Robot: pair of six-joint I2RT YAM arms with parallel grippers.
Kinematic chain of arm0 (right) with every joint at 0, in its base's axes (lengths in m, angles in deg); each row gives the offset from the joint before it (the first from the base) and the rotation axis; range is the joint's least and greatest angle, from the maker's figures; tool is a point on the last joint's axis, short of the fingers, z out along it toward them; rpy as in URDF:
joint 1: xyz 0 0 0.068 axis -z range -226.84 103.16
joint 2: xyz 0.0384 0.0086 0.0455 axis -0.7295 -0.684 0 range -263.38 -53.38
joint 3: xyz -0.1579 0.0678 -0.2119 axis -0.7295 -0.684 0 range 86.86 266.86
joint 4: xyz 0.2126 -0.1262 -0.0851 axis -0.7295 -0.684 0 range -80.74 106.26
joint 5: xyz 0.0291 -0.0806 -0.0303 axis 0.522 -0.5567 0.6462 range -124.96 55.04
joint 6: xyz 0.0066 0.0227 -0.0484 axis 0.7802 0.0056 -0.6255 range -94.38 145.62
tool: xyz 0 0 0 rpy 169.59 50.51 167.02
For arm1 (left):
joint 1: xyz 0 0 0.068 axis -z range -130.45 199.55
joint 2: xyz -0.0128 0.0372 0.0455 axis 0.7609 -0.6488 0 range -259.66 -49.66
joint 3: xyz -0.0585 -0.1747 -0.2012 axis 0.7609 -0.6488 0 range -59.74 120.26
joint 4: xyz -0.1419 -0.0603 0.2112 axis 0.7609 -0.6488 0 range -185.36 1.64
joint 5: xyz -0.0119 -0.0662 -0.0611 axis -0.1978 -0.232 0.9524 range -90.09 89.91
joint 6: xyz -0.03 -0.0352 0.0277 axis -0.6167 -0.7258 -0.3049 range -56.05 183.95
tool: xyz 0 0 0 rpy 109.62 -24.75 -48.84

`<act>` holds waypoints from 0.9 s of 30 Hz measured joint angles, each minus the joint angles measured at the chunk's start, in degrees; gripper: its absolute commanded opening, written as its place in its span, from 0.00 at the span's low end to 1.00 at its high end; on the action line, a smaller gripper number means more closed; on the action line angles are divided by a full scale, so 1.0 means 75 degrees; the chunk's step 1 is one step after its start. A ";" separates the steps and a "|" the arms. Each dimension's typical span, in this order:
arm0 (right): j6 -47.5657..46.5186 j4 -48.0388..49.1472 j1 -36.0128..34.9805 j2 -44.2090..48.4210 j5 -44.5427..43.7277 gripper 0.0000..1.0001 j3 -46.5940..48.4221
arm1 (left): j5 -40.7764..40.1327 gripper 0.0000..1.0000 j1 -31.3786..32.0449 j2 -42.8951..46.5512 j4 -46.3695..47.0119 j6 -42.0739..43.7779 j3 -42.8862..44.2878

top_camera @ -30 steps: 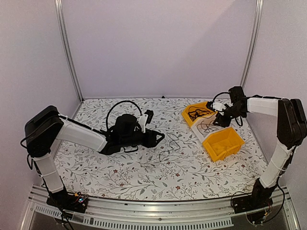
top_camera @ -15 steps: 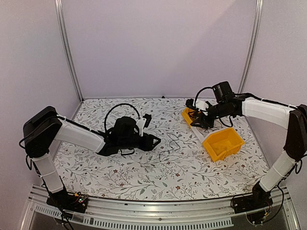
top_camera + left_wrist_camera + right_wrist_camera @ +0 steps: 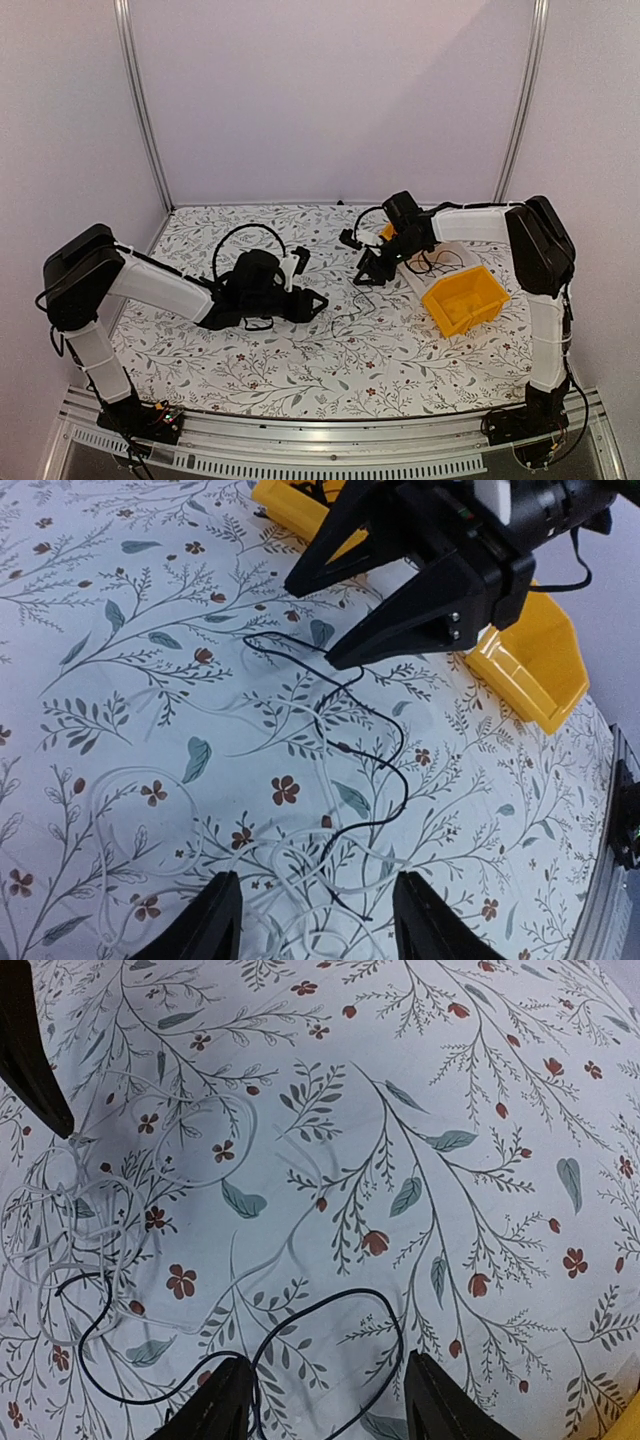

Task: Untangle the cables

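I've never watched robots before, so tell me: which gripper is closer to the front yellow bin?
Right. The right gripper hovers just left of the front yellow bin; the left gripper sits farther left, beyond it.

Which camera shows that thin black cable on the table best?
The left wrist view: the black cable shows nearly whole, winding down into the white cables. The right wrist view catches only its loops at the bottom edge; from the top view it is a faint thread.
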 measured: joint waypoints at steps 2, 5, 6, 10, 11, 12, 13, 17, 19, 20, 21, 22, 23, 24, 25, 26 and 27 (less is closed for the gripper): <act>0.0055 -0.0017 0.0000 -0.0283 0.0117 0.56 0.0169 | -0.0029 0.52 -0.0003 0.0111 -0.0038 0.0003 -0.0032; 0.0166 -0.0064 -0.0003 -0.0536 0.0326 0.57 0.0262 | -0.0096 0.52 -0.0006 0.0254 -0.0041 0.0003 -0.0032; 0.0204 -0.0105 -0.0006 -0.0574 0.0399 0.57 0.0262 | -0.0111 0.52 -0.0006 0.0286 -0.0041 0.0003 -0.0032; 0.0341 -0.0192 -0.0006 -0.0597 0.0624 0.56 0.0286 | -0.0131 0.51 -0.0006 0.0300 -0.0041 0.0003 -0.0032; 0.0370 -0.0201 -0.0006 -0.0603 0.0664 0.56 0.0309 | -0.0131 0.52 -0.0006 0.0300 -0.0041 0.0003 -0.0032; 0.0396 -0.0227 -0.0009 -0.0609 0.0708 0.54 0.0338 | -0.0128 0.52 -0.0006 0.0300 -0.0038 0.0003 -0.0032; 0.0420 -0.0251 -0.0015 -0.0615 0.0758 0.50 0.0367 | -0.0125 0.52 -0.0006 0.0300 -0.0041 0.0003 -0.0032; 0.0519 -0.0367 -0.0058 -0.0842 0.0941 0.14 0.0603 | -0.0131 0.52 -0.0006 0.0300 -0.0041 0.0006 -0.0032; 0.0571 -0.0481 -0.0073 -0.1000 0.1055 0.00 0.0729 | -0.0137 0.52 -0.0009 0.0300 -0.0041 0.0015 -0.0029; 0.0583 -0.0562 -0.0079 -0.1064 0.1105 0.00 0.0796 | -0.0137 0.51 -0.0012 0.0300 -0.0041 0.0026 -0.0023; 0.0653 -0.0697 -0.0085 -0.1116 0.1145 0.00 0.0880 | -0.0143 0.52 -0.0015 0.0294 -0.0050 0.0032 -0.0012; 0.0664 -0.0799 -0.0090 -0.1125 0.1180 0.00 0.0950 | -0.0149 0.52 -0.0017 0.0286 -0.0064 0.0047 0.0017; 0.0694 -0.0886 -0.0093 -0.1125 0.1236 0.00 0.1011 | -0.0163 0.52 -0.0020 0.0271 -0.0073 0.0064 0.0064; 0.0711 -0.0947 -0.0093 -0.1110 0.1294 0.00 0.1081 | -0.0175 0.52 -0.0020 0.0254 -0.0076 0.0085 0.0114; 0.0726 -0.0956 -0.0099 -0.1064 0.1332 0.00 0.1113 | -0.0195 0.52 -0.0020 0.0227 -0.0085 0.0099 0.0178; 0.0746 -0.1017 -0.0099 -0.0982 0.1378 0.00 0.1113 | -0.0210 0.51 -0.0023 0.0201 -0.0087 0.0122 0.0242; 0.0772 -0.1075 -0.0099 -0.0889 0.1434 0.00 0.1105 | -0.0230 0.51 -0.0023 0.0172 -0.0087 0.0140 0.0309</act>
